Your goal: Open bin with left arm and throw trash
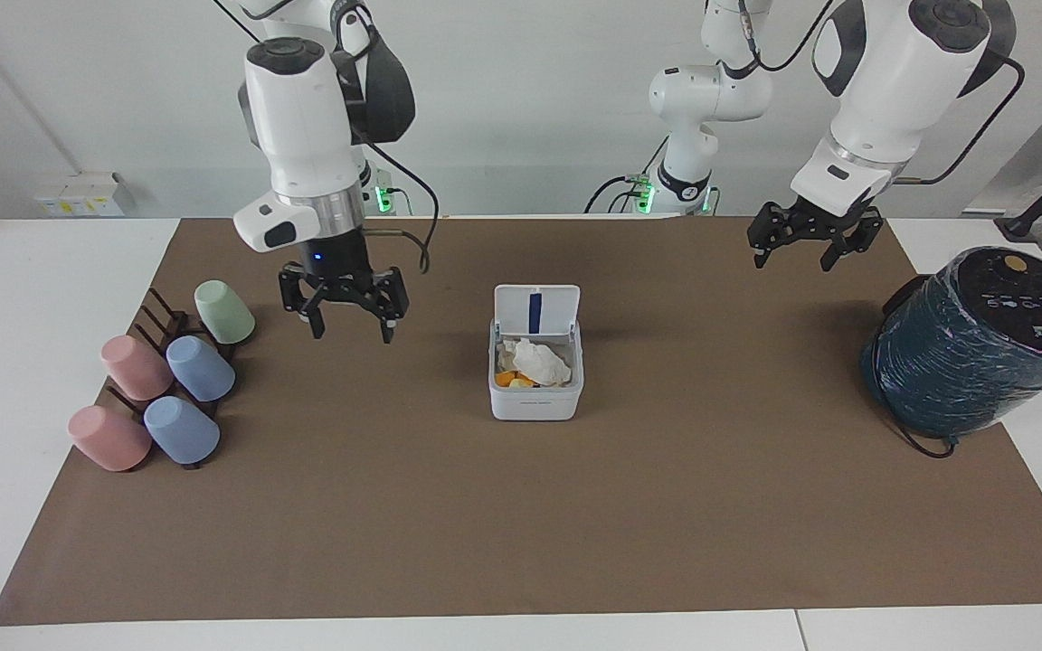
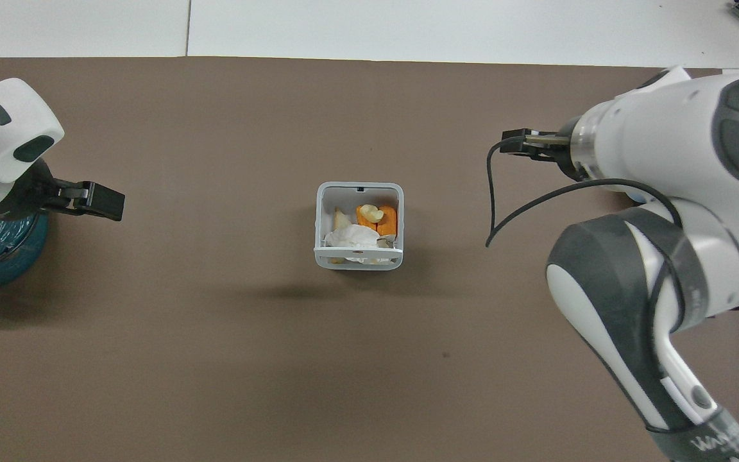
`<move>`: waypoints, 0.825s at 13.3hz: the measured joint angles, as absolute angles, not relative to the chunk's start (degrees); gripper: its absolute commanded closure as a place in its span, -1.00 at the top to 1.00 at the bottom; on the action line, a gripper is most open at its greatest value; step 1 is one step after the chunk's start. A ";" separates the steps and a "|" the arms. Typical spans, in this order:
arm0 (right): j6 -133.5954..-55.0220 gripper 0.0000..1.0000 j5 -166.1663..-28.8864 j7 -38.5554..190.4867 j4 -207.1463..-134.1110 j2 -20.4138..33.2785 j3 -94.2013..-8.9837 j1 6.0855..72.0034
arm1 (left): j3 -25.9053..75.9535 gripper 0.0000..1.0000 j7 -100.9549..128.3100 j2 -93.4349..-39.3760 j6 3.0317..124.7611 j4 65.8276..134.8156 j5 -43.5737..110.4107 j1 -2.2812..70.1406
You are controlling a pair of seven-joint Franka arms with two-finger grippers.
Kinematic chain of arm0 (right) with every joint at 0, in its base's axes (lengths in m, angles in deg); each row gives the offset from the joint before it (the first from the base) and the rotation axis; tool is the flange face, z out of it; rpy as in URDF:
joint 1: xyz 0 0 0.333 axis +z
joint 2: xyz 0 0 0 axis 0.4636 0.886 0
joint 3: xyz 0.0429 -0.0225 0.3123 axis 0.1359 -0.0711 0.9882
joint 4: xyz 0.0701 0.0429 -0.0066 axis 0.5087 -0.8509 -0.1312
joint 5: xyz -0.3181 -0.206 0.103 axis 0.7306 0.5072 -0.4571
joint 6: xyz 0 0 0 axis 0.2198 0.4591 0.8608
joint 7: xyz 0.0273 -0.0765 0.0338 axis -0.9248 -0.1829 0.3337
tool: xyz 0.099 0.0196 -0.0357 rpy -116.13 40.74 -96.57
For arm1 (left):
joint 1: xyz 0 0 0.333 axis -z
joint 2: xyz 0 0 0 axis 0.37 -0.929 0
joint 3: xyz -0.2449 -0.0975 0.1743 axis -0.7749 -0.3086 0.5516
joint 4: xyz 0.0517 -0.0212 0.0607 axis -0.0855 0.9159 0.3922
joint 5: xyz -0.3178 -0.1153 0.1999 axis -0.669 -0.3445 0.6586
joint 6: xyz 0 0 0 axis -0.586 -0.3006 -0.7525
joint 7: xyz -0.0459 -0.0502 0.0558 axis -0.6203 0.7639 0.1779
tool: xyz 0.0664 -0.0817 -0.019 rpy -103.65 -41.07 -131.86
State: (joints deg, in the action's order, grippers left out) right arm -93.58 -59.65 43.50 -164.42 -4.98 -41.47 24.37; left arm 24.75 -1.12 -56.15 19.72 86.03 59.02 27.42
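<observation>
The bin sits mid-mat with its lid tipped up toward my bases, so its mouth is free from above. The trash lies inside it, a crumpled white tissue over orange peel scraps (nothing loose shows on the mat), so I judge the throwing done. My right gripper hangs empty with fingers spread over bare mat between the bin and the cups, well apart from the bin. My left gripper, also spread and empty, waits in the air near the teal cylinder.
</observation>
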 measured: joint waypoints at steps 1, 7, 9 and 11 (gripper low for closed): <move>-91.34 1.00 -60.15 46.12 -164.40 -6.54 -41.52 23.03 | 24.77 1.00 -1.12 -55.96 20.06 86.35 59.02 27.42; -80.89 1.00 -62.17 52.71 -160.95 -8.24 -42.30 18.89 | 25.16 1.00 -1.12 -55.73 21.24 86.80 59.02 27.17; -78.13 1.00 -62.19 53.79 -159.88 -8.46 -42.78 17.67 | 25.21 1.00 -1.12 -55.72 21.31 86.81 59.01 27.08; -75.76 1.00 -62.21 54.66 -159.19 -9.16 -43.84 17.56 | 25.21 1.00 -1.12 -55.72 21.32 86.82 59.02 26.71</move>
State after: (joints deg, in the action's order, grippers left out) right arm -75.76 -62.21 54.66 -159.19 -9.16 -43.84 17.56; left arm 25.21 -1.12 -55.72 21.32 86.82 59.02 26.71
